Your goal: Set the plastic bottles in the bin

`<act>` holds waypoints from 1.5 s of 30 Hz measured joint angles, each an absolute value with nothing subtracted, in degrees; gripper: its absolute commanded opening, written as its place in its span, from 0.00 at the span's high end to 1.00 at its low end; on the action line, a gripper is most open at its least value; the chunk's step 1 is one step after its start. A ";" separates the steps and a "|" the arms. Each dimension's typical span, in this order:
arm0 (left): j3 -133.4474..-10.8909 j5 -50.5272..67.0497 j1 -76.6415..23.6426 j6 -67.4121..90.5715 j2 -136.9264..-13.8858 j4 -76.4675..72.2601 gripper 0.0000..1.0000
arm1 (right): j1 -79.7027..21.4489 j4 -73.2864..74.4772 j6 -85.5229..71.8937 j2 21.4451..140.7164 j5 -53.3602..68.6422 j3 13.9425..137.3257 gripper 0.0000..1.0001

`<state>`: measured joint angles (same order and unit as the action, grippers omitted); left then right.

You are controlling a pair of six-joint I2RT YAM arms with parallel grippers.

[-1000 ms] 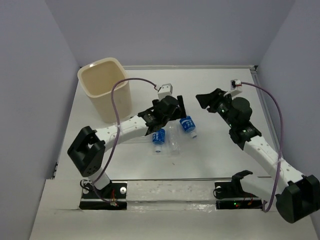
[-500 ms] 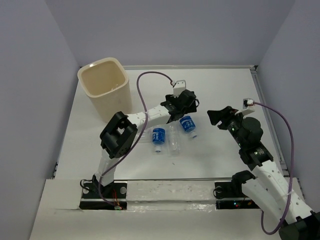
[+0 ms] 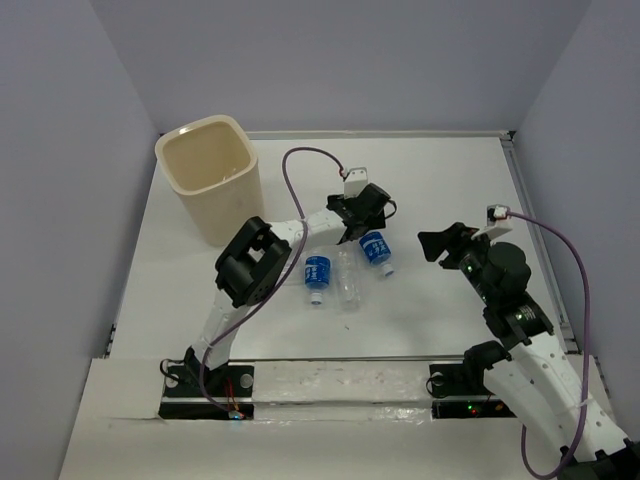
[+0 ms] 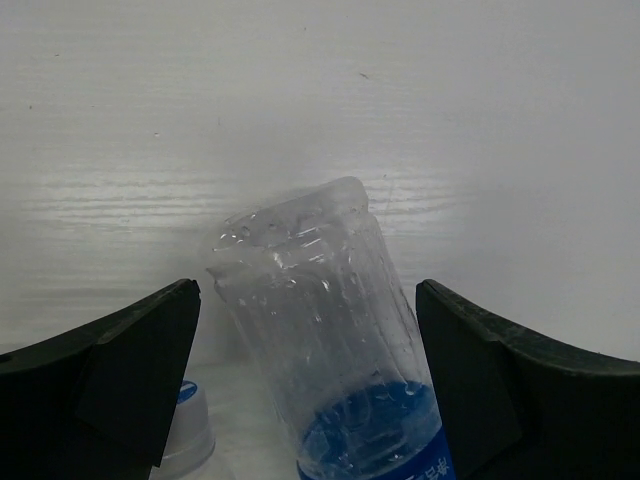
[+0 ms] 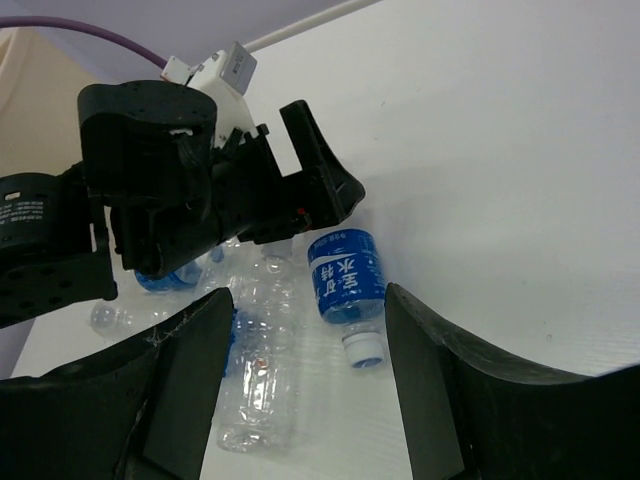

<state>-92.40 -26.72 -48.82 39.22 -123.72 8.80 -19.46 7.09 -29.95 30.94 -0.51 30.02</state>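
Several plastic bottles lie at the table's middle, among them a blue-labelled one (image 3: 318, 274), a clear one (image 3: 347, 283) and a blue-labelled one (image 3: 376, 250) on the right. My left gripper (image 3: 365, 214) is open and stands over the base end of the right bottle (image 4: 335, 330), which lies between its jaws with gaps on both sides. My right gripper (image 3: 438, 243) is open and empty, to the right of the bottles; its view shows the right bottle (image 5: 346, 276) and the clear one (image 5: 258, 372). The cream bin (image 3: 207, 170) stands at the far left.
A white cap (image 4: 186, 430) of the clear bottle shows beside the left jaw. The left arm's purple cable (image 3: 300, 160) loops above the table. Purple walls close the table on the left, back and right.
My left arm has lowered its gripper to the base of the right bottle. My right arm has drawn back toward the near right.
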 measured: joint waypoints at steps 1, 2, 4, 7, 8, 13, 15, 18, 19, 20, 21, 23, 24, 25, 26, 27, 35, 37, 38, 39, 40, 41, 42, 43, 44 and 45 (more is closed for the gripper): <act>-92.62 -26.61 -48.64 39.22 -124.27 8.75 0.03 | -19.46 7.22 -29.93 30.83 -0.16 30.02 0.32; -92.97 -26.50 -48.47 39.18 -125.05 8.73 0.07 | -19.46 7.35 -29.89 30.65 0.16 29.98 0.32; -93.60 -26.15 -48.14 39.07 -126.32 8.60 0.12 | -19.46 7.42 -29.78 30.02 0.91 29.89 0.32; -94.32 -25.47 -47.64 38.63 -127.31 7.90 0.24 | -19.44 7.46 -29.76 29.50 1.78 29.80 0.32; -94.35 -25.17 -47.48 38.50 -127.46 7.44 0.30 | -19.46 7.44 -29.76 29.28 2.17 29.71 0.32; -94.43 -22.96 -46.92 37.93 -127.55 4.64 0.35 | -19.46 7.60 -29.41 29.19 3.49 29.06 0.28; -94.54 -21.93 -46.85 37.87 -127.55 3.49 0.39 | -19.46 7.70 -29.30 29.34 3.97 29.06 0.23; -94.54 -20.62 -46.85 37.41 -126.98 1.39 0.39 | -19.46 7.70 -29.15 29.89 4.91 29.06 0.13; -94.50 -20.53 -46.85 37.26 -126.43 1.06 0.39 | -19.46 7.73 -29.10 30.17 5.21 29.06 0.10; -94.45 -20.53 -46.85 36.97 -125.84 0.82 0.39 | -19.46 7.73 -29.12 30.46 5.32 29.06 0.08; -94.15 -20.58 -46.85 36.51 -123.90 -0.19 0.39 | -19.46 7.73 -29.30 30.52 5.39 29.06 0.06; -92.75 -20.58 -46.61 35.77 -119.61 -1.89 0.39 | -19.46 7.70 -29.58 30.76 5.45 28.93 0.05; -92.14 -20.60 -46.41 35.35 -117.23 -2.50 0.39 | -19.46 7.66 -29.71 30.79 5.45 28.62 0.05; -91.85 -20.69 -46.22 34.94 -114.93 -3.14 0.39 | -19.46 7.70 -30.06 30.79 5.50 28.12 0.05; -91.66 -20.84 -45.80 34.24 -111.61 -3.92 0.39 | -19.44 7.64 -30.46 30.79 5.67 27.75 0.05; -91.61 -21.06 -45.36 33.52 -109.06 -4.43 0.39 | -19.44 7.57 -31.07 30.85 5.96 27.09 0.04; -92.62 -22.46 -26.46 30.02 -86.80 -5.74 0.41 | -19.44 6.61 -31.88 34.15 7.92 25.47 0.04; -92.62 -23.46 -21.54 29.71 -84.47 -5.37 0.42 | -19.44 6.00 -32.21 35.35 8.86 25.26 0.05; -92.53 -24.40 -17.15 28.88 -82.76 -5.13 0.44 | -19.46 5.54 -32.45 35.68 9.21 25.04 0.05; -92.36 -25.06 -14.81 28.12 -81.76 -4.89 0.44 | -19.44 5.06 -32.69 35.70 9.54 24.62 0.05; -92.18 -26.30 -12.73 27.44 -80.77 -4.75 0.45 | -19.46 4.75 -33.01 35.66 9.91 24.27 0.05; -91.85 -27.27 -10.55 26.85 -80.07 -4.91 0.45 | -19.46 3.75 -33.19 35.62 10.15 23.55 0.05; -91.15 -28.91 -8.25 25.69 -79.15 -5.06 0.45 | -19.46 2.76 -33.34 35.64 10.44 22.79 0.05; -90.61 -29.93 -6.96 25.17 -78.65 -5.37 0.45 | -19.46 2.13 -33.45 35.73 10.57 22.26 0.04; -89.78 -31.75 -5.41 23.73 -78.15 -6.33 0.45 | -19.46 1.54 -33.47 36.42 10.81 21.74 0.04; -89.06 -33.39 -4.51 22.35 -77.89 -7.42 0.45 | -19.46 1.04 -33.50 37.26 11.07 21.52 0.04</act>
<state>-89.06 -33.39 -4.51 22.35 -77.89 -7.42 -19.46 1.04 -33.50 37.26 11.07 21.52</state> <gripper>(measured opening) 0.715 0.956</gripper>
